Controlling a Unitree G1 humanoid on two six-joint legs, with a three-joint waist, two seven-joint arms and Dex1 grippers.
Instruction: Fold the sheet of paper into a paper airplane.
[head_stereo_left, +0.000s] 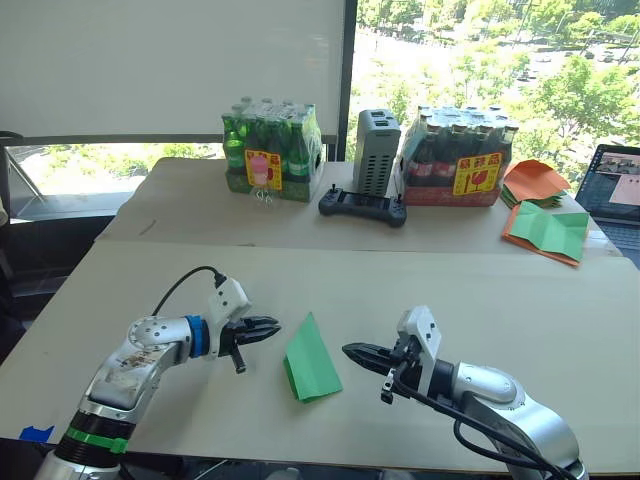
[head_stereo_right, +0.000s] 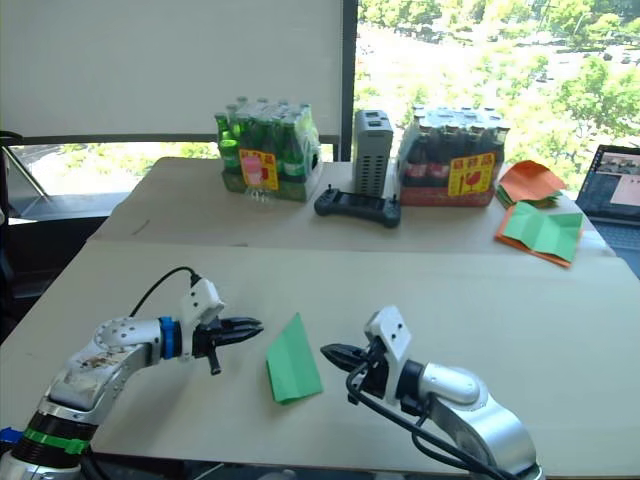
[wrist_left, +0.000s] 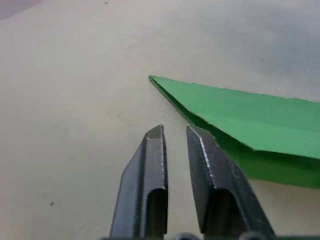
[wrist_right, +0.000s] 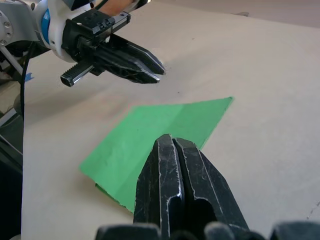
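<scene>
The airplane (head_stereo_left: 311, 362), a folded green wedge, lies flat on the near tabletop (head_stereo_left: 480, 290) between both grippers, point toward the far side, free of either, only partly folded so far. The left gripper (head_stereo_left: 268, 328) hovers just left, fingers slightly parted and empty. The right gripper (head_stereo_left: 357, 353) sits just right, fingers pressed together, empty.

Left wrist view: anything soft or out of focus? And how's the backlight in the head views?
Left wrist view: the green paper reads crisp at its tip, the left gripper fingers blur toward the base. Left eye view: the window is bright but still shows the trees outside, while the table is evenly lit with faint shadows. Right wrist view: the right gripper up close is soft.
</scene>
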